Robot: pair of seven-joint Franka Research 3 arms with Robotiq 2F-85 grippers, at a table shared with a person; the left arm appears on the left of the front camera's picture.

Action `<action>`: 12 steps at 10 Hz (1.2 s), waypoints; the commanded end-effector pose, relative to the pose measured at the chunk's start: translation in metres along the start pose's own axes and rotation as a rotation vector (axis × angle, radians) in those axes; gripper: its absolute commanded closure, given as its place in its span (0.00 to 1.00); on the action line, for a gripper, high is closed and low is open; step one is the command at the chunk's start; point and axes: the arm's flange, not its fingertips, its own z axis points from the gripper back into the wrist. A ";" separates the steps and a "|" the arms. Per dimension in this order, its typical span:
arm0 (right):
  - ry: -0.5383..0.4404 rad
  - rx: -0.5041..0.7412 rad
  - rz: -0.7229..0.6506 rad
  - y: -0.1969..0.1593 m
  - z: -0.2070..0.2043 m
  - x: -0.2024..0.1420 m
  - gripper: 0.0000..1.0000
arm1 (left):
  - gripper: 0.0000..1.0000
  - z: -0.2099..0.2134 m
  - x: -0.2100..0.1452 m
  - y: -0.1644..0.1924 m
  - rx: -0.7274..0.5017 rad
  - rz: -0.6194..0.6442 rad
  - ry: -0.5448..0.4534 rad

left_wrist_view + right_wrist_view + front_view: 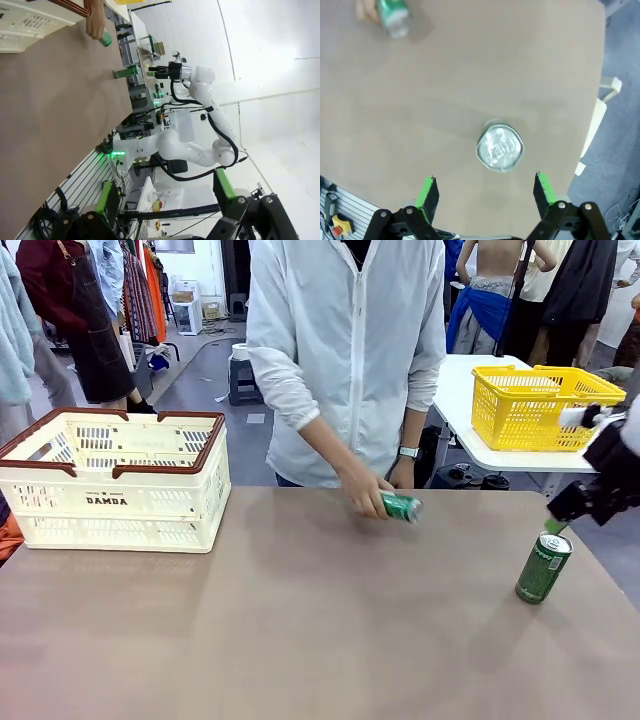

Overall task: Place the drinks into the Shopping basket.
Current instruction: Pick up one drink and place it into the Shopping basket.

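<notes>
Green slim metal drink can (543, 568) stands upright at the right edge of the brown worktop (300, 640), straight below my spread, empty right fingers (427, 194), long axis vertical; cream slotted plastic basket (110, 502) far left.

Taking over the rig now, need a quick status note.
Left gripper: open, empty.
Right gripper: open, hovering above the upright green can near the table's right edge, not gripping it.
Second green can: on its side in the person's hand, far side of the table.
Shopping basket: far left; no drinks visible inside.
Done: nothing placed.
Left: both cans into the basket.
</notes>
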 end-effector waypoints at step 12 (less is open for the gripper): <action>-0.034 0.148 -0.194 -0.068 -0.002 -0.025 0.00 | 0.00 -0.001 -0.001 -0.003 -0.012 0.009 -0.014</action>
